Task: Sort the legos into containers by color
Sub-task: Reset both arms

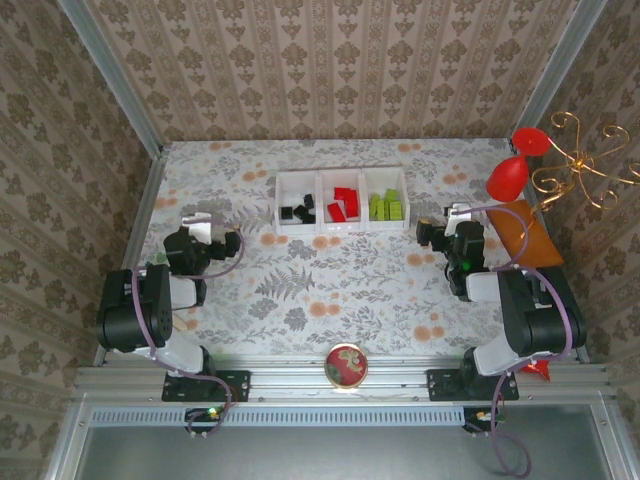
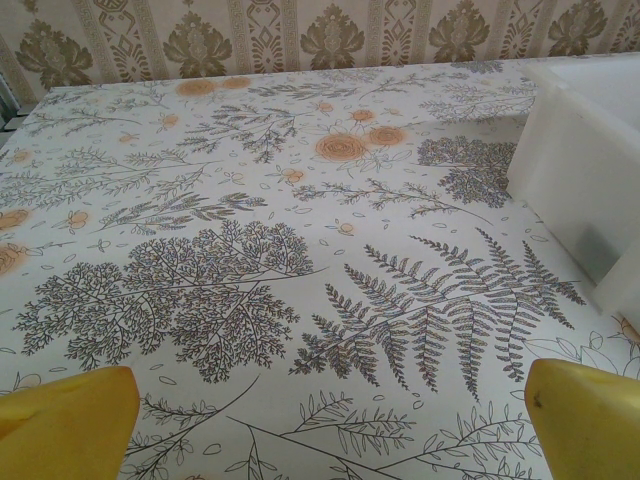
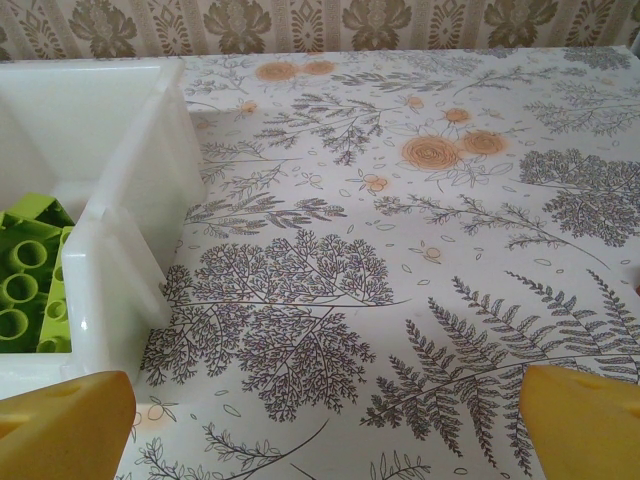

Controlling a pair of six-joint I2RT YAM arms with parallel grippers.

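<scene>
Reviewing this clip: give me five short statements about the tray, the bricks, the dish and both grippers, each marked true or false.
1. The black bricks lie in the left compartment of the tray. True.
2. The green bricks share a compartment with the red bricks. False: green is in the right compartment, red in the middle one.
3. The left gripper has its jaws shut on a brick. False: they are open and hold nothing.
4. The right gripper has its jaws open, near the tray's green end. True.
5. The round red dish stands inside the tray. False: it sits at the near edge, between the arm bases.
</scene>
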